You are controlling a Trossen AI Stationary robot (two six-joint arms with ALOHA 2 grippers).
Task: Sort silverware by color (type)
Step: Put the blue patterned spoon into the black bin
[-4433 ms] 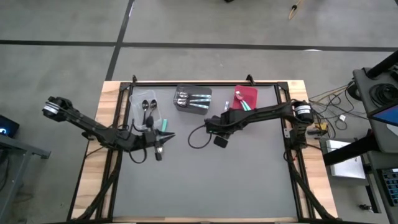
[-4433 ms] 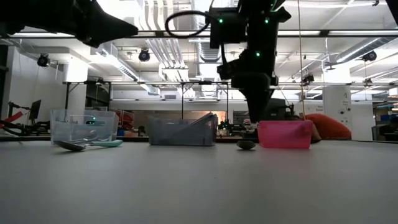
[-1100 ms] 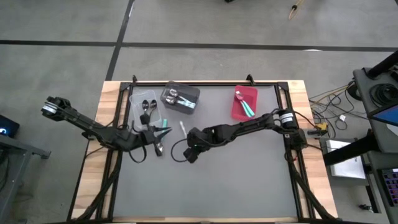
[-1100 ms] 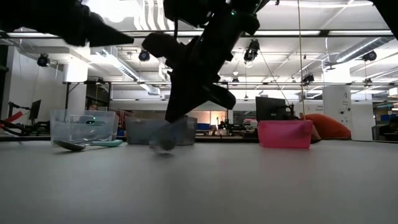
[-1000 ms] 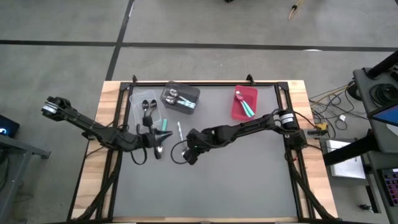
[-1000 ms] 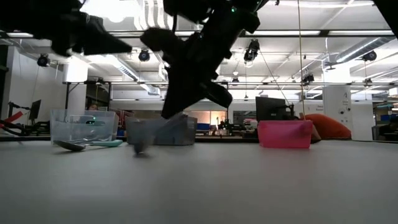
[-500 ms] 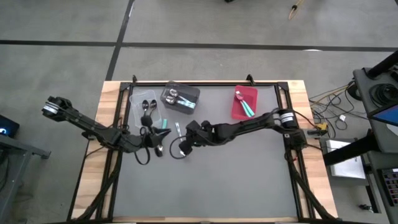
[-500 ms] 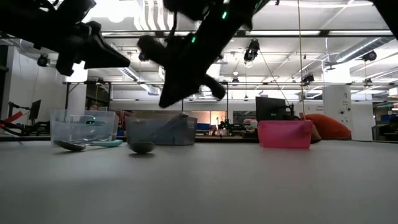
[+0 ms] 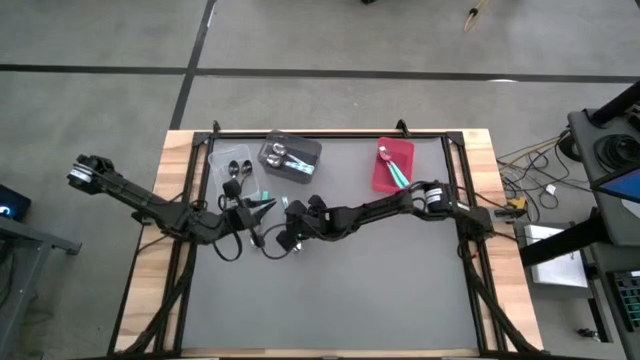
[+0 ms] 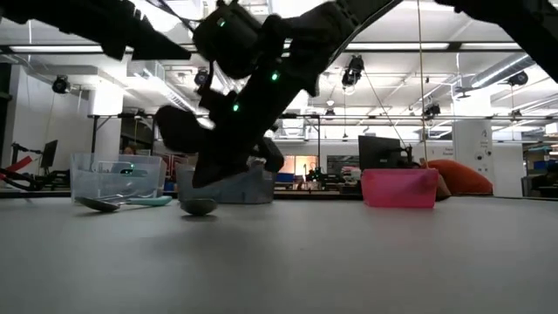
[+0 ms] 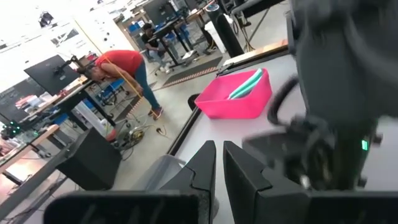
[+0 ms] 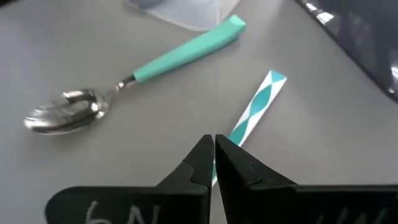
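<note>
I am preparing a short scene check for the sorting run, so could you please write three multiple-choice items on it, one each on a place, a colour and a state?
1. Where is the right hand?
A. Over the red bin
B. Low over the mat by the loose spoons, near the clear bin
C. Off the table

2. What colour is the handle of the loose spoon in the right wrist view?
A. Teal
B. Black
C. Red

3. How do the right hand's fingers stand?
A. Wide open
B. Shut on the red bin's wall
C. Shut

Answers: 1 B, the high view shows it at the table's left centre. 2 A, the handle is plainly teal. 3 C, the tips meet in the wrist view.
</note>
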